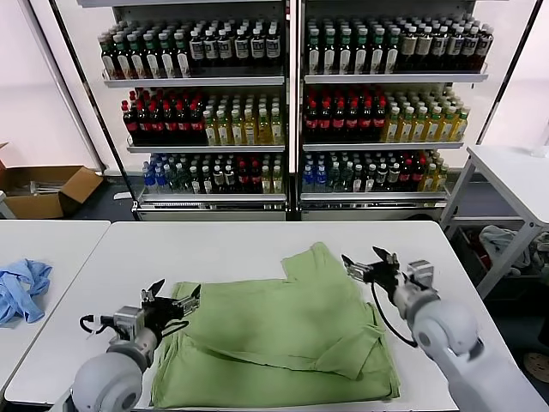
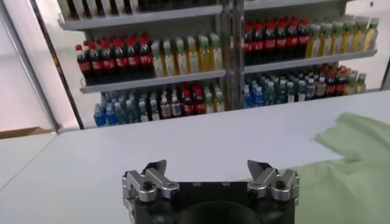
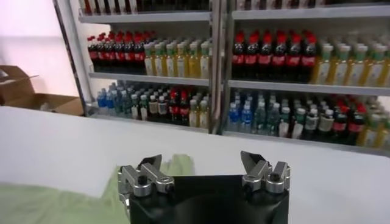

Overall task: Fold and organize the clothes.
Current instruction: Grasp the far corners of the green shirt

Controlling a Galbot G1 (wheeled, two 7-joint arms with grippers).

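The clothes are one light green shirt, lying partly folded on the white table with a flap reaching toward the far right. My left gripper hovers open at the shirt's left edge, nothing between its fingers. In the left wrist view that gripper stands wide over bare table, with the shirt off to one side. My right gripper is open just beyond the shirt's right edge, above the table. In the right wrist view its jaws are empty and green cloth lies below and beside them.
A light blue garment lies on a separate table at the left. Shelves of bottles stand behind the table. A cardboard box sits on the floor at far left, and another white table stands at the right.
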